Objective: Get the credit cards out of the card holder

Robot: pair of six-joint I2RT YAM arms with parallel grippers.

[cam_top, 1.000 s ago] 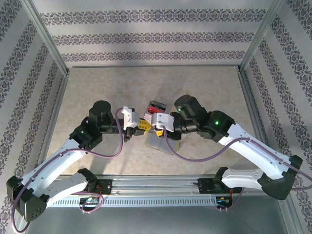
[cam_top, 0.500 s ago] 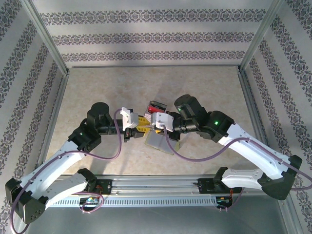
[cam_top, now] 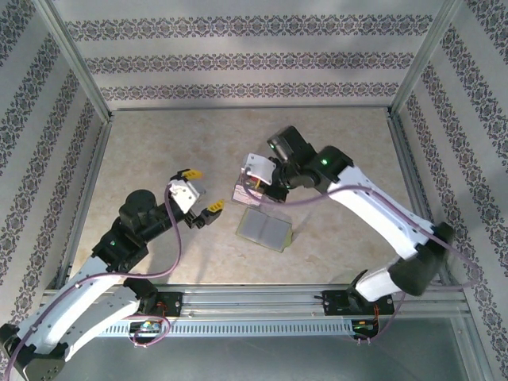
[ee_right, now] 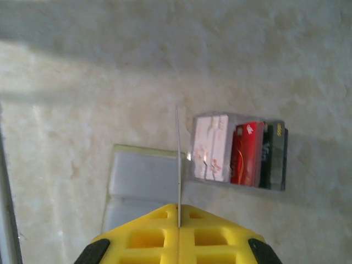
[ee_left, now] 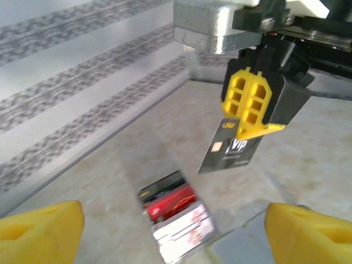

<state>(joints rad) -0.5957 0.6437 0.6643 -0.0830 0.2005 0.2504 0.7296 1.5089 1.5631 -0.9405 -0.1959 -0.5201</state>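
A clear box [ee_right: 239, 154] of red and black contents sits just beyond the card holder [ee_right: 144, 181], which lies open, pale grey inside. Above the holder's far edge, the right tool [ee_left: 248, 124] pinches a dark grey card [ee_left: 231, 151], seemingly marked VIP. The left tool [cam_top: 200, 190] hangs spread to the holder's left.

my right pincer [ee_left: 250, 110]: yellow, black behind
credit card [ee_left: 234, 151]: dark grey, white VIP lettering, small gold print
my left pincer [cam_top: 201, 190]: yellow
card holder [cam_top: 266, 229]: pale grey inside, yellow-green rim
clear box [ee_right: 239, 154]: contents red, black, white with pinkish floral print
table [cam_top: 159, 143]: beige, marbled
walls [cam_top: 238, 59]: pale grey, darker ornamental bands
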